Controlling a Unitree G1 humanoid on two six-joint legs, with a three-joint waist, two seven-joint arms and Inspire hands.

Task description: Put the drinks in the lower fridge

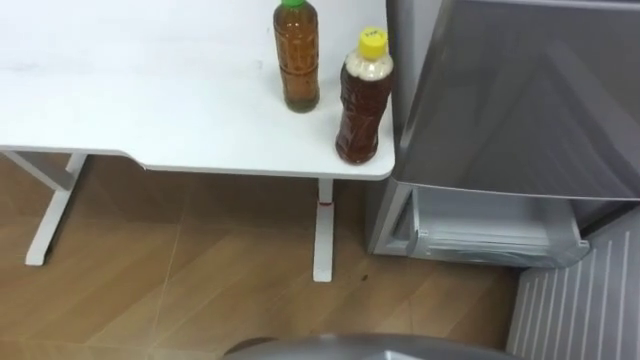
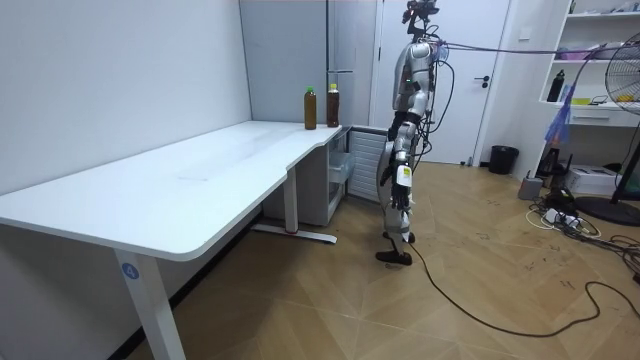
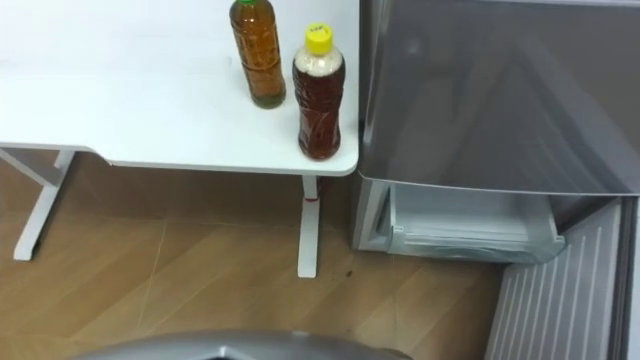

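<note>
Two drink bottles stand on the white table (image 1: 150,100) at its corner beside the fridge. The one with a green cap (image 1: 297,55) holds amber liquid. A darker brown one with a yellow cap (image 1: 363,100) stands nearer the table's edge. The grey fridge (image 1: 520,90) is to their right, and its lower compartment is open with a pale drawer (image 1: 490,230) showing. In the room view I stand before the fridge and the table's end. My left hand (image 2: 401,186) and right hand (image 2: 384,172) hang low by my hips, away from the bottles.
The lower door's ribbed inner face (image 1: 575,300) swings out at the lower right. A white table leg (image 1: 322,230) stands just left of the fridge on the wooden floor. A fan (image 2: 625,110), shelves and cables lie off to the room view's right.
</note>
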